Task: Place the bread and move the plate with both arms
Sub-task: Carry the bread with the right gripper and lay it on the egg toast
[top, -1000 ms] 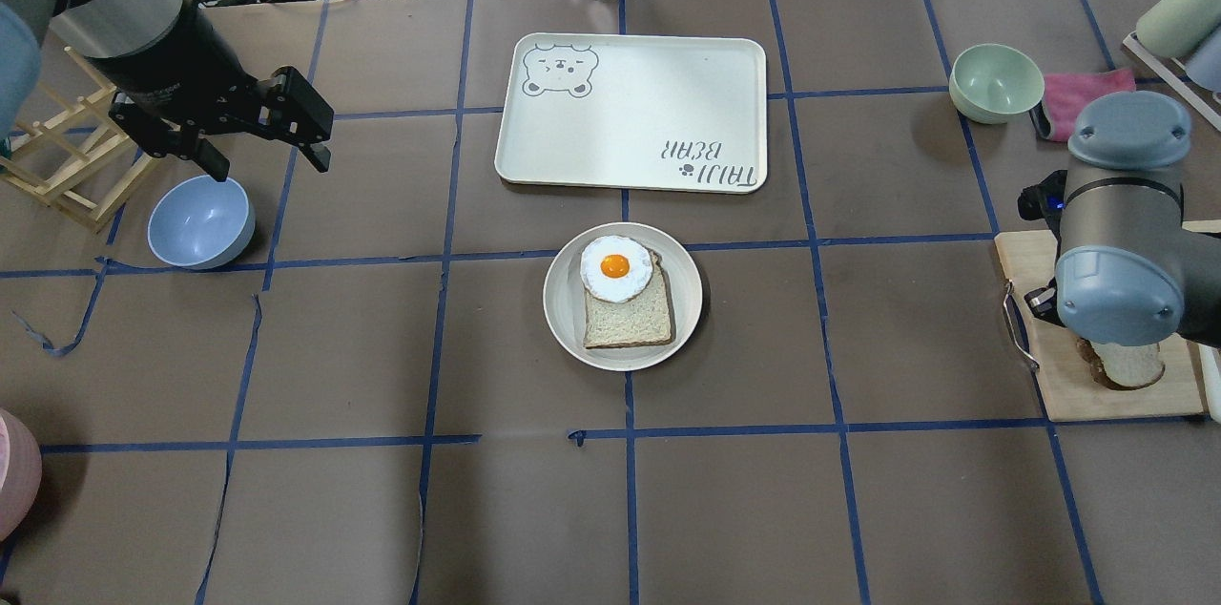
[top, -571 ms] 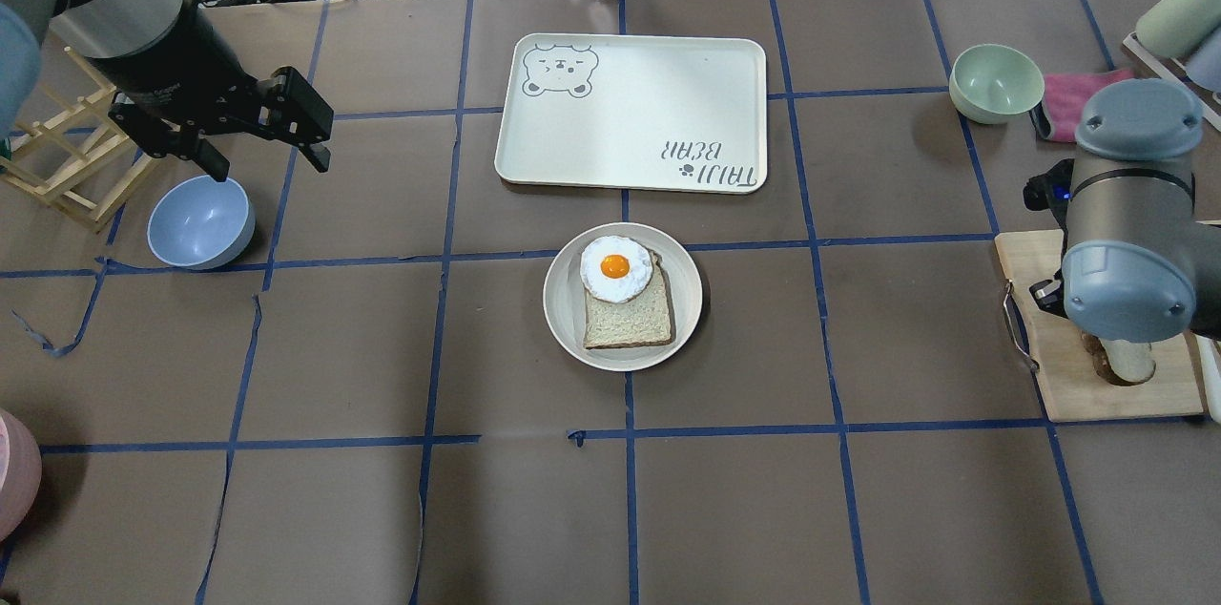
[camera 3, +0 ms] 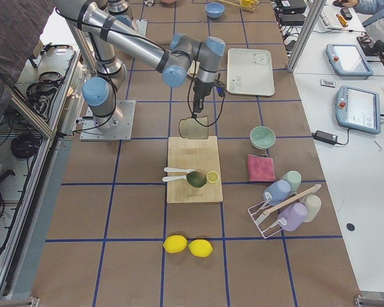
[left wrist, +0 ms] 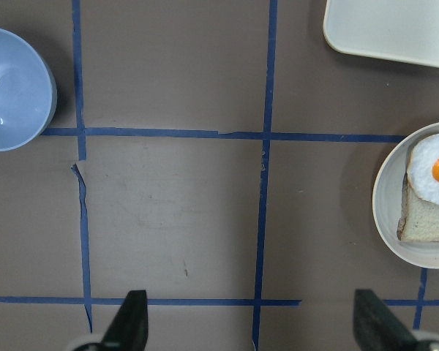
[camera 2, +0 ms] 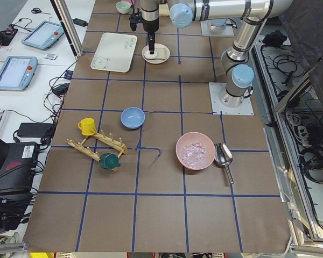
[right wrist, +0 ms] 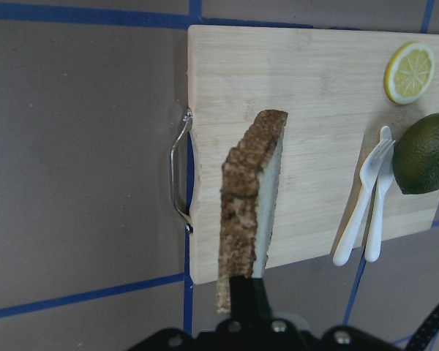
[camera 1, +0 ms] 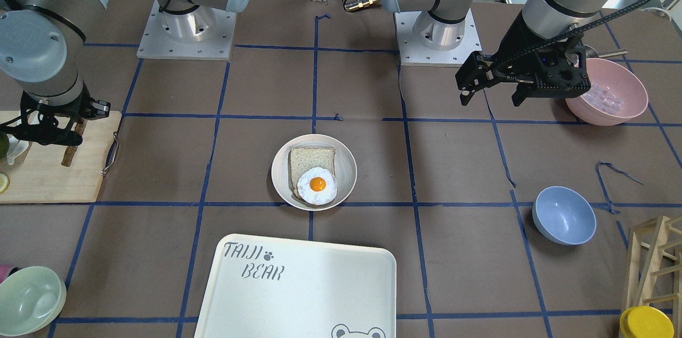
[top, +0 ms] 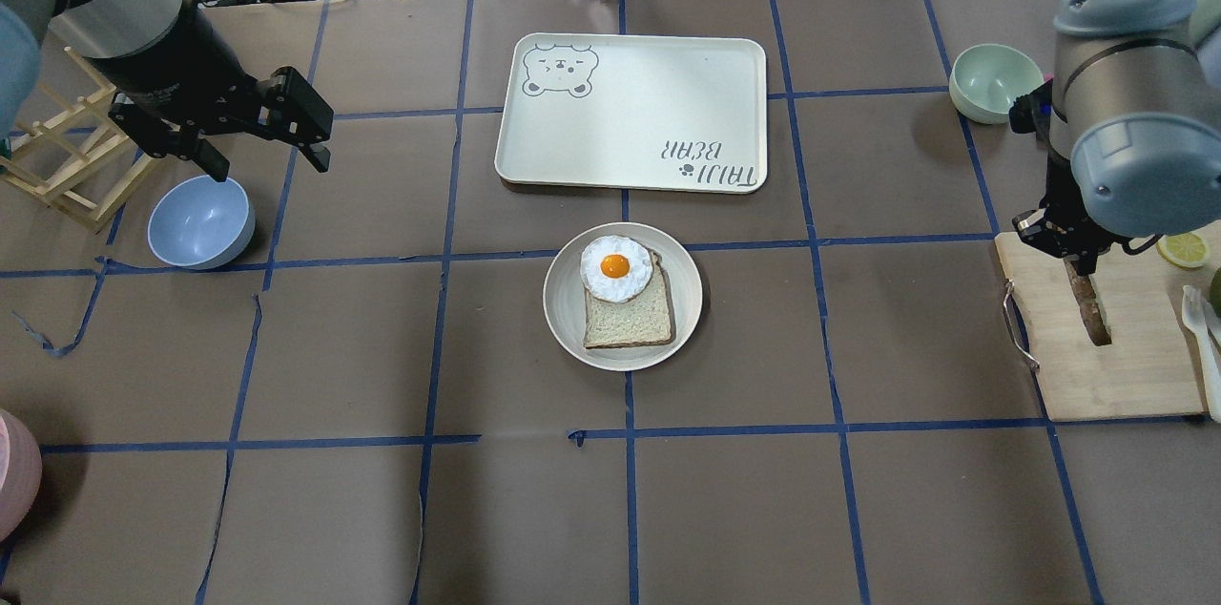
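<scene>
My right gripper (top: 1076, 263) is shut on the bread (top: 1089, 307), a dark-crusted slice that hangs edge-on above the wooden cutting board (top: 1126, 376). The right wrist view shows the bread (right wrist: 249, 212) clamped at its lower end. The plate (top: 563, 319) sits at the table's middle and holds a squarer slice (top: 630, 321) with a fried egg (top: 616, 268) on top. My left gripper (top: 269, 164) is open and empty, hovering far to the left of the plate near the blue bowl (top: 200, 221). The plate also shows in the left wrist view (left wrist: 384, 212).
The "TAIJI BEAR" tray (top: 639, 109) lies just beyond the plate. A pale green bowl (top: 992, 82) stands at the far right. A lemon slice (top: 1183, 249), a fork and a lime are on the board. A wooden rack (top: 57, 156) stands at the left edge.
My right arm has lifted and swung away from me; the bread has come up off the board and now hangs edge-on. The left arm has not moved.
</scene>
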`<state>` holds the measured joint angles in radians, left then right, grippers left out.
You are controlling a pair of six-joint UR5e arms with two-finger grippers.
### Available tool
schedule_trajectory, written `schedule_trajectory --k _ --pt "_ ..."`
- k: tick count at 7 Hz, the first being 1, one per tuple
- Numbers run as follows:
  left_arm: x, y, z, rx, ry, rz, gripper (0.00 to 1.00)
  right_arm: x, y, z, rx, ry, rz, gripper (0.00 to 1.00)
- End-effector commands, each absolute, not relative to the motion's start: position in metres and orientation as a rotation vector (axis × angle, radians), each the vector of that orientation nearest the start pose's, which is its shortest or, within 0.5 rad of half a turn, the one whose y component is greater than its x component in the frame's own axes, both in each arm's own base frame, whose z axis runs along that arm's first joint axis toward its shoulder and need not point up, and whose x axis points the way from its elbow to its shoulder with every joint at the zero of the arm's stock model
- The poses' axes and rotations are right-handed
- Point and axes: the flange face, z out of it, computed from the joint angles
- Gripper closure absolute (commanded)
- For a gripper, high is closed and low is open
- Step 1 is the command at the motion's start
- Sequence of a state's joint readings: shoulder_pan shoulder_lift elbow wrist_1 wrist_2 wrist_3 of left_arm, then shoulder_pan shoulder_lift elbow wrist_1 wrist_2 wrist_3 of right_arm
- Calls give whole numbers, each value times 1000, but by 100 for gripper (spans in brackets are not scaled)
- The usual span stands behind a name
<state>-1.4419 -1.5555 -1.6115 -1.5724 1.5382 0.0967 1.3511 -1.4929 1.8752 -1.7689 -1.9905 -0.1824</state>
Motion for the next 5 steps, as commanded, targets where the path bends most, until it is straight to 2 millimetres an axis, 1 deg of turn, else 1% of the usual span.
schedule_trajectory --k 1,2,3,4,5 --pt "-73 -497 475 -52 3178 40 0 50 -492 377 69 3497 489 100" --pt "-73 -497 476 -52 3177 35 0 106 -492 398 91 3469 398 100" --pt "-73 -497 476 -54 3178 38 0 165 -487 404 100 3436 328 100" --pt "-74 -496 476 -52 3177 35 0 224 -477 388 213 3412 308 100" --pt "-74 -496 476 -49 3177 35 0 288 -467 373 245 3362 260 100"
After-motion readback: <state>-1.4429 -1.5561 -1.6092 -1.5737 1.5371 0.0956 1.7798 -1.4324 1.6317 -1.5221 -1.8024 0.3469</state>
